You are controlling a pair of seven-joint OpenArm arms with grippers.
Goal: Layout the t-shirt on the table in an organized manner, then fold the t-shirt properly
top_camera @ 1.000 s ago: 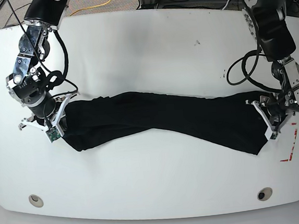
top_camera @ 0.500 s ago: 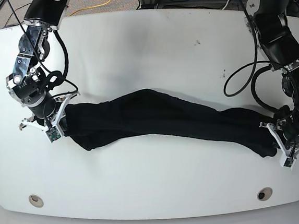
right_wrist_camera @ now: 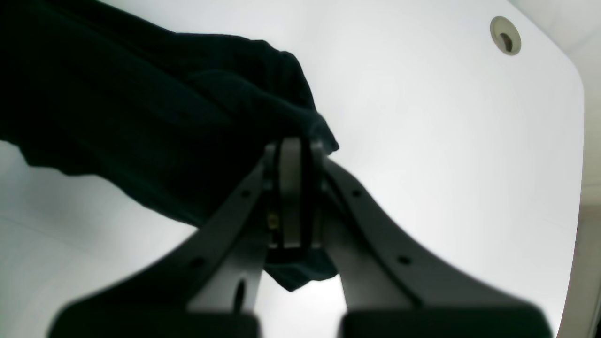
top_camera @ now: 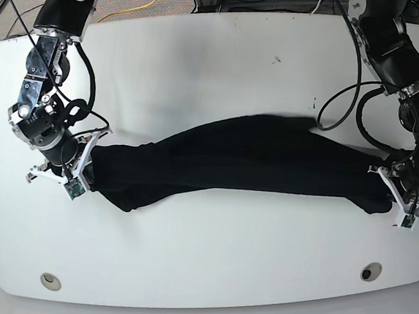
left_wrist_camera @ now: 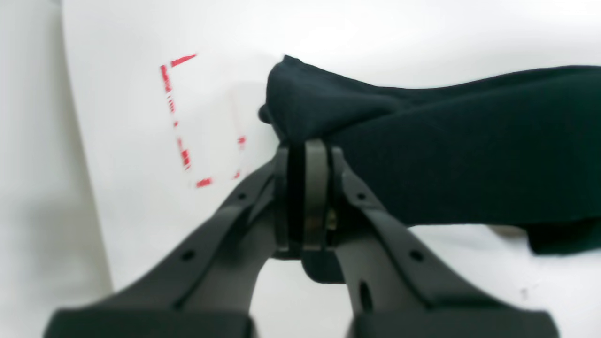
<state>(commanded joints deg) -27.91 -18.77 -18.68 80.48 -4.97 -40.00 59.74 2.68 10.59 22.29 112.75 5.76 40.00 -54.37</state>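
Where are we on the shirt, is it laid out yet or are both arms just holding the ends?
Done: both ends are gripped. The left gripper is shut on one end of the t-shirt, the right gripper on the other.
In hand: the shirt hangs stretched between them as a bunched, twisted band across the table.
Left: spreading it flat, since no sleeves or body outline show, then all the folding.

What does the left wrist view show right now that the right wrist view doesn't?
Only the left wrist view shows the red dashed rectangle on the table, beside the left gripper. Only the right wrist view shows a round grey grommet hole near the table's curved edge, past the right gripper. Both show closed jaws pinching an end of the black t-shirt, which runs off sideways over white tabletop.
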